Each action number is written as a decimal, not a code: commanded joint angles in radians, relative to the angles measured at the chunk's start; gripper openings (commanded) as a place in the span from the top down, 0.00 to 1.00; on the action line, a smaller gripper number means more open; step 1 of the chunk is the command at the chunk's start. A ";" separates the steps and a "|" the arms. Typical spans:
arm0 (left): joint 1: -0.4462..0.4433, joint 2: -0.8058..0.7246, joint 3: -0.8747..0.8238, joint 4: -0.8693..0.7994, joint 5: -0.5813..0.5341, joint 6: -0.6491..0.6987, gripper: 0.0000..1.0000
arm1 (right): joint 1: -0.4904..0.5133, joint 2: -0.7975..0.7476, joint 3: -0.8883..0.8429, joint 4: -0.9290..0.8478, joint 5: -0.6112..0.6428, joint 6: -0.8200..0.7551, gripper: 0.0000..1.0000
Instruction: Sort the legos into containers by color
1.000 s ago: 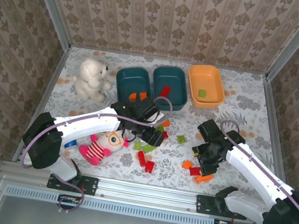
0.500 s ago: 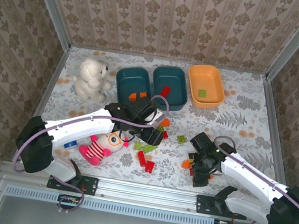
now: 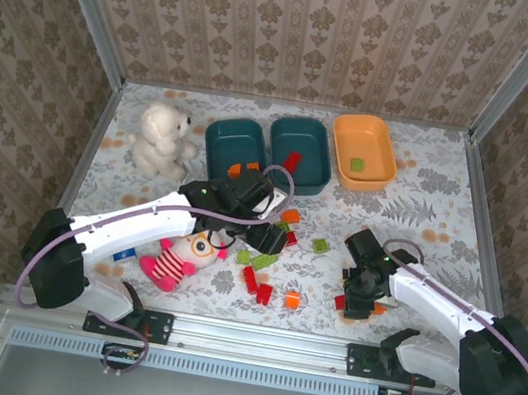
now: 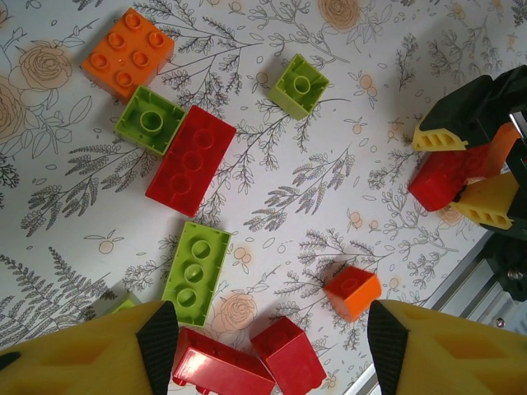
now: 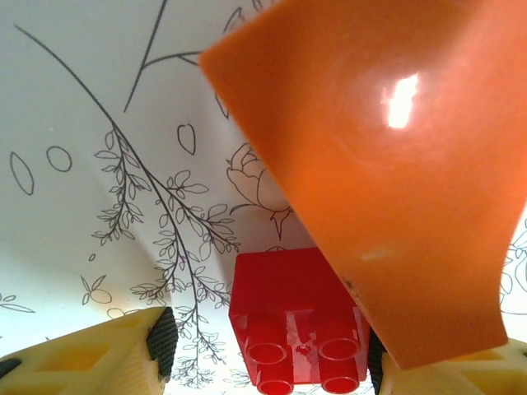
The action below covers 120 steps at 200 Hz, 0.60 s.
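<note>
Right gripper (image 5: 270, 360) stands open at five o'clock on the table (image 3: 426, 199), my fingers (image 5: 90, 354) straddling a red lego (image 5: 298, 317) with an orange lego (image 5: 387, 164) crowding in at its two o'clock, so closing now might pinch both and send orange into the red's teal bin (image 3: 315, 145).

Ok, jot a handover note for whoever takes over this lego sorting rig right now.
Left gripper: open, empty, above the loose bricks.
Right gripper: open, straddling a red brick on the table, orange brick beside it; not gripped yet.
Done: orange lego in left teal bin, red lego in middle teal bin, green lego in orange bin.
Left: all the rest, lying between the arms.
</note>
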 commanded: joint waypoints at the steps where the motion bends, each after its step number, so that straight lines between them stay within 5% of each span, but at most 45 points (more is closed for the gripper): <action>1: -0.002 -0.020 -0.009 0.003 -0.011 -0.015 0.35 | -0.005 0.032 0.010 0.003 -0.006 -0.031 0.38; 27: -0.002 -0.012 -0.006 0.007 -0.015 -0.016 0.35 | 0.006 0.066 0.024 0.010 -0.021 -0.050 0.41; 81: -0.003 -0.012 -0.027 0.040 0.008 -0.028 0.35 | 0.009 0.099 0.043 0.054 -0.009 -0.074 0.69; 120: 0.029 -0.043 -0.017 0.058 0.009 -0.068 0.35 | 0.009 0.129 0.269 -0.025 0.059 -0.254 0.78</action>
